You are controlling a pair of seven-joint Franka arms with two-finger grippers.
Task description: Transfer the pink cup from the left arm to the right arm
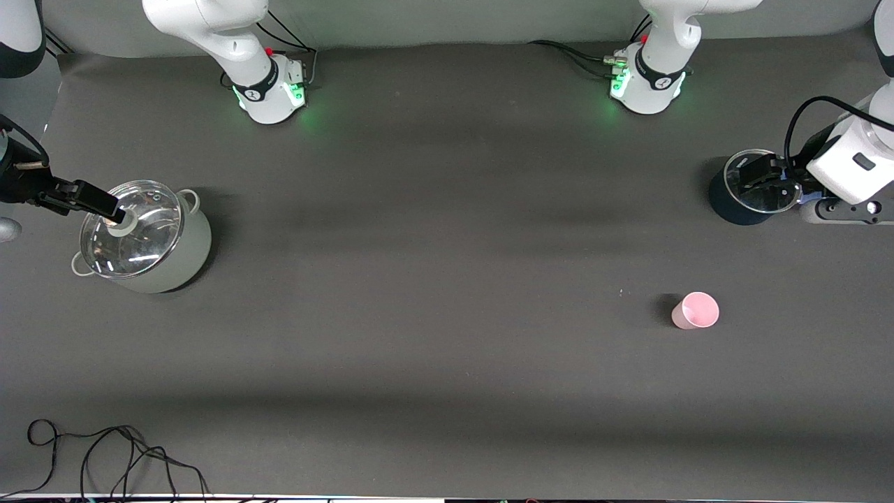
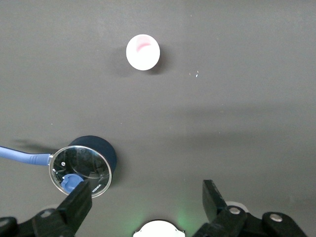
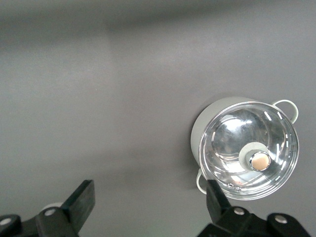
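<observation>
Toward the left arm's end of the matte dark tabletop [image 1: 447, 230], nearer the front edge, the pink cup [image 1: 695, 310] stands upright, smooth tapered plastic. The left claw [image 2: 145, 200] hangs spread over a small dark pot [image 1: 733, 202] with a glass lid. The right claw [image 3: 148, 202] hangs spread over a pale grey pot [image 1: 150, 241] whose round glass lid gleams.

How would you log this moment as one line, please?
pink cup: upright on table, untouched | left gripper: open, over dark pot | right gripper: open, over lidded pot
</observation>
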